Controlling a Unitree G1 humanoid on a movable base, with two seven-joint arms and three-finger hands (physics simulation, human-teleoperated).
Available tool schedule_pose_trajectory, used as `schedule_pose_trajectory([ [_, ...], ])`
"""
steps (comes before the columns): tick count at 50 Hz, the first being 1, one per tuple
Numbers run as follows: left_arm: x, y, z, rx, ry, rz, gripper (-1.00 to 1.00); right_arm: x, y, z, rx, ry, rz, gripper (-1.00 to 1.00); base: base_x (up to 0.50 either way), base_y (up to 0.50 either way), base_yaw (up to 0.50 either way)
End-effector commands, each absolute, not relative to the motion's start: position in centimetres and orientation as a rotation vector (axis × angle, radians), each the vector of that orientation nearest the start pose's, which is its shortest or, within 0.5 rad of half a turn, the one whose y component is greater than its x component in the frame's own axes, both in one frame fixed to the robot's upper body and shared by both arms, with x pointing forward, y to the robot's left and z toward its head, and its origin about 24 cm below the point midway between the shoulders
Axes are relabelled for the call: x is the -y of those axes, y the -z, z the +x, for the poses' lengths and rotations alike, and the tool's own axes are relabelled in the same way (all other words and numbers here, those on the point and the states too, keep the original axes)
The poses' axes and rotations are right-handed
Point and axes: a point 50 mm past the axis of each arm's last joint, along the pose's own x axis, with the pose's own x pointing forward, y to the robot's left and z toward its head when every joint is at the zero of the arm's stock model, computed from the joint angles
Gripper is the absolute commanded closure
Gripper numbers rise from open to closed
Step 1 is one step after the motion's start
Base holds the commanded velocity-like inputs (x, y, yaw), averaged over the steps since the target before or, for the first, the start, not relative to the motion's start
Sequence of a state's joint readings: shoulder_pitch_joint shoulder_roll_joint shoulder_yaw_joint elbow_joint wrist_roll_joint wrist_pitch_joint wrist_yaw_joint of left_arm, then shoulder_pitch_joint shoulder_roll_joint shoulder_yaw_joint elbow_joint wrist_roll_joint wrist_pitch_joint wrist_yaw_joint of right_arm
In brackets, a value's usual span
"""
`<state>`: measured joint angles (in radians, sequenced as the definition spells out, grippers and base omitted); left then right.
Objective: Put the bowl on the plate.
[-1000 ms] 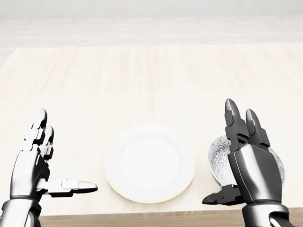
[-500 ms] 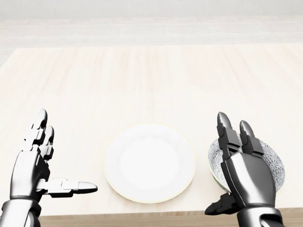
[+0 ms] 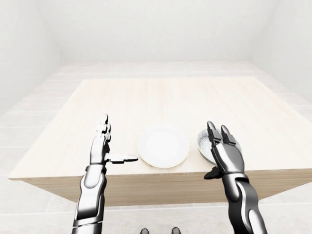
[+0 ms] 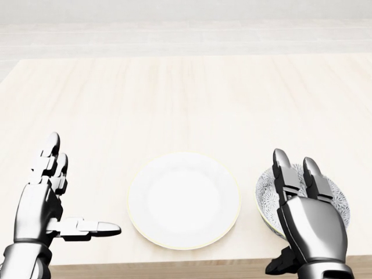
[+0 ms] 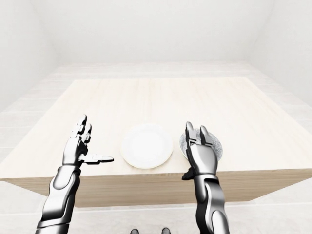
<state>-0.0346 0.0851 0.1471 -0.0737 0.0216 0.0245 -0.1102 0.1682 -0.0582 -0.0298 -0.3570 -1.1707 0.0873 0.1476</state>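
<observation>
A white round plate [image 4: 183, 200] lies on the light wooden table [image 4: 186, 99] near its bottom edge in the head view. Just to the plate's right sits a small bowl [image 4: 265, 197] with a grey speckled pattern. My right hand [image 4: 288, 200] hovers over the bowl, open, with its fingers [image 4: 282, 168] stretched flat across the bowl's middle and its thumb down at the table's edge. Most of the bowl is hidden under that hand. My left hand [image 4: 81, 186] stands open to the left of the plate, thumb pointing toward it, holding nothing.
The table's near edge [image 4: 174, 267] runs along the bottom of the head view, close under plate and bowl. Pale floor and white walls [image 3: 156, 29] surround the table in the eye views.
My right hand has drawn back toward the bottom of the head view and slightly right, staying over the bowl. Left hand, plate and bowl have not moved.
</observation>
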Motion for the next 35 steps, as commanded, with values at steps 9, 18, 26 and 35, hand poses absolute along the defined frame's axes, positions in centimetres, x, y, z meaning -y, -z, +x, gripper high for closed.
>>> schedule_pose_trajectory([
  [9, -18.8, -6.6, 26.0, 0.075, -0.02, 0.116, -1.0, 19.3, -6.8, 21.0, -0.14, 0.091, -1.318, -1.0, 0.0, 0.0, 0.0],
  [18, -18.8, -6.8, 25.9, 0.079, -0.021, 0.117, -1.0, 19.5, -6.5, 20.9, -0.171, 0.088, -1.349, -1.0, 0.0, 0.0, 0.0],
  [26, -18.8, -7.0, 25.9, 0.083, -0.021, 0.119, -1.0, 19.8, -5.5, 21.0, -0.219, 0.073, -1.386, -1.0, 0.0, 0.0, 0.0],
  [35, -18.9, -7.1, 25.8, 0.087, -0.022, 0.119, -1.0, 20.2, -4.1, 21.3, -0.269, 0.053, -1.426, -1.0, 0.0, 0.0, 0.0],
])
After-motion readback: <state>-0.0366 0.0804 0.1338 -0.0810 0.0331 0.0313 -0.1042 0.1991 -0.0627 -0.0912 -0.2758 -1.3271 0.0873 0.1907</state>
